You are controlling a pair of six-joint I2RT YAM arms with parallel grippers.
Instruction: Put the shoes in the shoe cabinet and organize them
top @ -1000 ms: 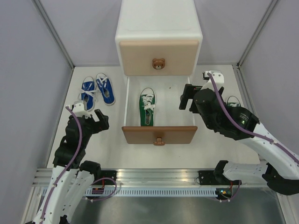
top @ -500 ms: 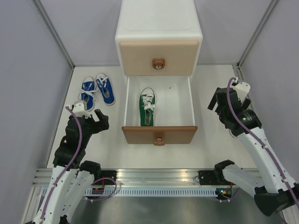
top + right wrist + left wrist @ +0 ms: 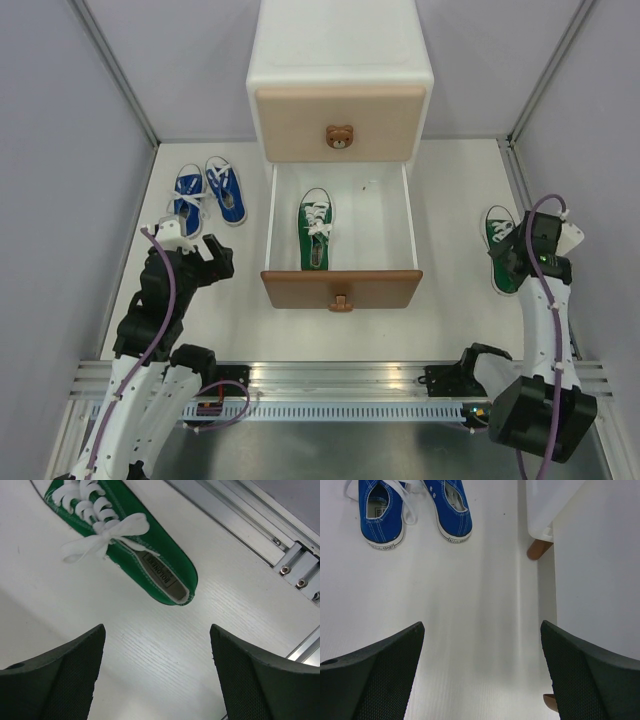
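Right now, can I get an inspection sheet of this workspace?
Surface: white table.
Job's things: shoe cabinet, upper drawer shut, lower drawer open with one green shoe inside; second green shoe on the table to its right; blue pair to its left.
Clutter: nothing seen.
Grippers: left gripper open, empty; right gripper open, near the second green shoe's heel, apart from it.
Cables: purple cable along each arm.
Surroundings: grey walls, metal rail at near edge.

The green shoe (image 3: 165, 562) is matt woven canvas with soft white cloth laces (image 3: 107, 534), the white tabletop (image 3: 150, 655) looks finely grained, the black fingers (image 3: 52, 680) carry rough meshed pads, and the rail (image 3: 260, 517) is brushed metal.
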